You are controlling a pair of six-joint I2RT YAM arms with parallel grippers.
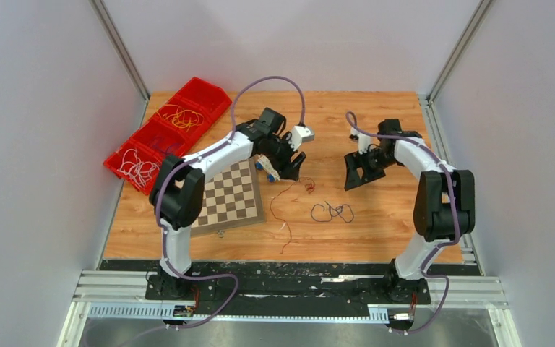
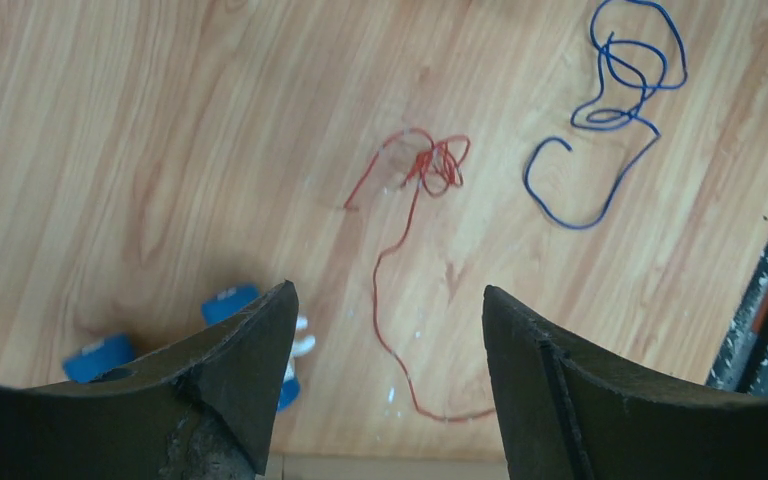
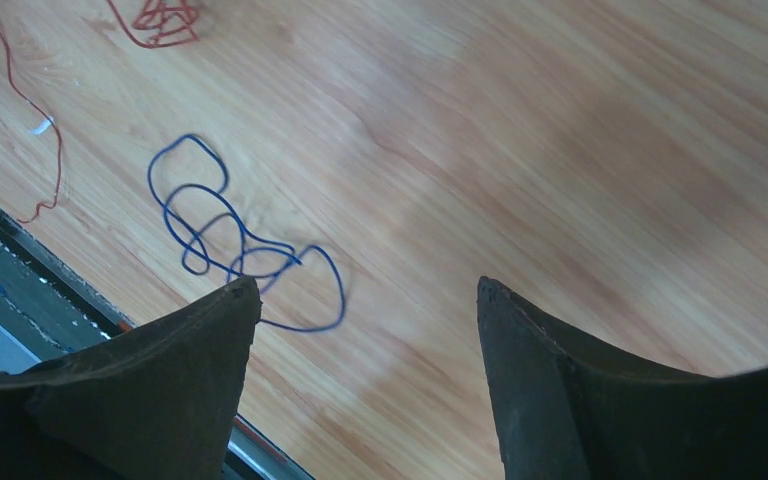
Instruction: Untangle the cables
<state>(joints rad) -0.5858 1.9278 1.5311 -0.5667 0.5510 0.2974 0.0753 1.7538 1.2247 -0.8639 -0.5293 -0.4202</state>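
A thin dark red cable (image 1: 283,206) lies loose on the wooden table (image 1: 376,130), with a small knot at its far end (image 2: 438,165); it also shows in the right wrist view (image 3: 160,20). A blue-purple cable (image 1: 332,212) lies in loops to its right and apart from it, seen in the left wrist view (image 2: 620,90) and the right wrist view (image 3: 230,245). My left gripper (image 1: 289,168) is open and empty, hovering above the red cable (image 2: 390,290). My right gripper (image 1: 354,173) is open and empty above bare wood (image 3: 370,290), beyond the blue cable.
A chessboard (image 1: 231,195) lies under the left arm. A small blue and white object (image 1: 266,168) sits by its far corner, also in the left wrist view (image 2: 225,305). Red bins (image 1: 166,130) at the far left hold yellow-orange and white wires. The table's front edge (image 3: 20,270) is near.
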